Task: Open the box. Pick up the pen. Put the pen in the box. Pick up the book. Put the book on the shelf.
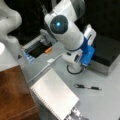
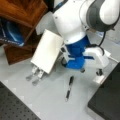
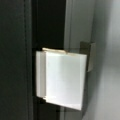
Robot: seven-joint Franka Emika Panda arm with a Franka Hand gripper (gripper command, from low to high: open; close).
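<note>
A robotics lab bench.
A white robot arm stands on a grey table edged by a perforated black board.

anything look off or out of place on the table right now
Nothing stands out. The pen lies flat on the grey table, the book lies closed beside the shelf, and the box is shut, its lid sitting square. The gripper is at the box's front edge, by the latch.
</note>
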